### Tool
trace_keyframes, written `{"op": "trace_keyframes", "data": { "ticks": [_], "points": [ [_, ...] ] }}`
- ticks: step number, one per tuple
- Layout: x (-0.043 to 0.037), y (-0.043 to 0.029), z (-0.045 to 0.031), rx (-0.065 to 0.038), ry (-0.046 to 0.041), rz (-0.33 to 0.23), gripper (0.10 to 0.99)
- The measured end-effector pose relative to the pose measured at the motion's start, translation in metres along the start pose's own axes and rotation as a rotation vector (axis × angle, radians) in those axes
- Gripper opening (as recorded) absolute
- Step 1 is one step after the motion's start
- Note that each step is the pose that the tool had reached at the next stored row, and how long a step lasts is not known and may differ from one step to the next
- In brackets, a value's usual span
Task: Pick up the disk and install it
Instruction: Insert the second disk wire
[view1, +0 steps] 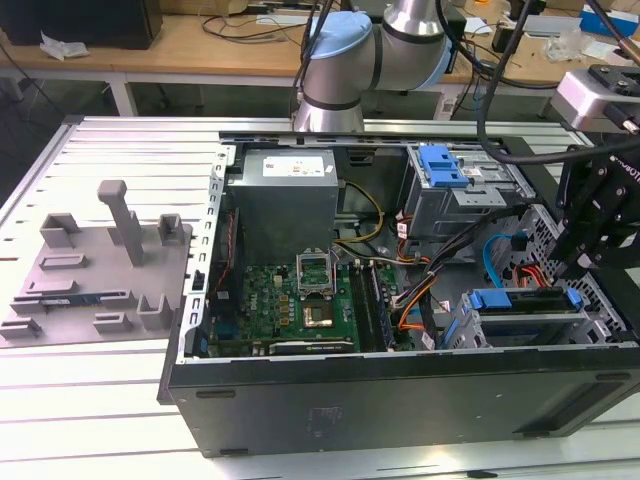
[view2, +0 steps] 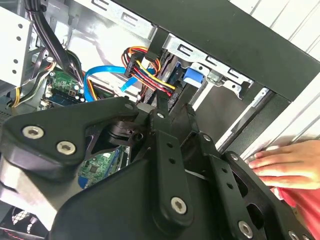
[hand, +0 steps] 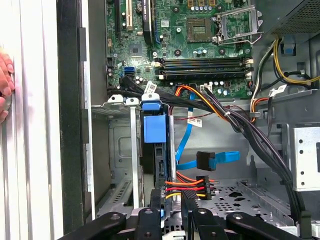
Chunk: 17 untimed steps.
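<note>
Pincer (hand: 171, 212) hangs low over the drive bay at the corner of the open computer case (view1: 400, 400), and in the first wrist view its black fingers (hand: 150, 220) sit on either side of the disk (hand: 159, 165) — whether they actually clamp it I cannot tell. That disk stands on edge in the grey bay, blue carrier bracket (hand: 154, 127) uppermost, just beside the red, yellow and orange power cable (hand: 187, 185). At the outer edge of the case a person's hand (view2: 287, 165) rests on the white slatted table (view1: 100, 400) — close to the gripper linkage in the second wrist view.

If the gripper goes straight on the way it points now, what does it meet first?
Probably the disk in its blue carrier: in the first wrist view the gripper points along it into the drive bay. The orange-red cables lie beside it; depth is unclear.
</note>
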<state>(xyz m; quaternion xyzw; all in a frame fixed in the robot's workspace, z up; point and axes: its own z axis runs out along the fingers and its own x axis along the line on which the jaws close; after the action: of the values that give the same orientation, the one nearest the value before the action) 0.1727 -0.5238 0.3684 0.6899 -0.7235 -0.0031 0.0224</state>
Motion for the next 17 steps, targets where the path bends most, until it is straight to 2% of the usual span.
{"op": "trace_keyframes", "data": {
  "ticks": [1,3,6,7,9,10,12,13,15,17],
  "points": [
    [-0.0036,0.0002,-0.0001,0.001,0.0114,0.0,0.302],
    [-0.0121,0.0007,-0.0007,0.002,0.0412,0.002,0.302],
    [-0.0214,0.0012,-0.0029,0.005,0.0991,0.004,0.302],
    [-0.0257,0.0014,-0.0039,0.006,0.122,0.005,0.302],
    [-0.0321,0.0019,-0.0049,0.007,0.1523,0.006,0.302],
    [-0.0382,0.0032,-0.0055,0.008,0.1785,0.006,0.302],
    [-0.0511,0.0058,-0.0062,0.01,0.2097,0.004,0.302],
    [-0.0577,0.0068,-0.0064,0.012,0.2204,0.003,0.302],
    [-0.0635,0.0077,-0.0065,0.013,0.2299,0.002,0.302],
    [-0.0691,0.0091,-0.0067,0.014,0.2435,0.001,0.302]
  ]
}}
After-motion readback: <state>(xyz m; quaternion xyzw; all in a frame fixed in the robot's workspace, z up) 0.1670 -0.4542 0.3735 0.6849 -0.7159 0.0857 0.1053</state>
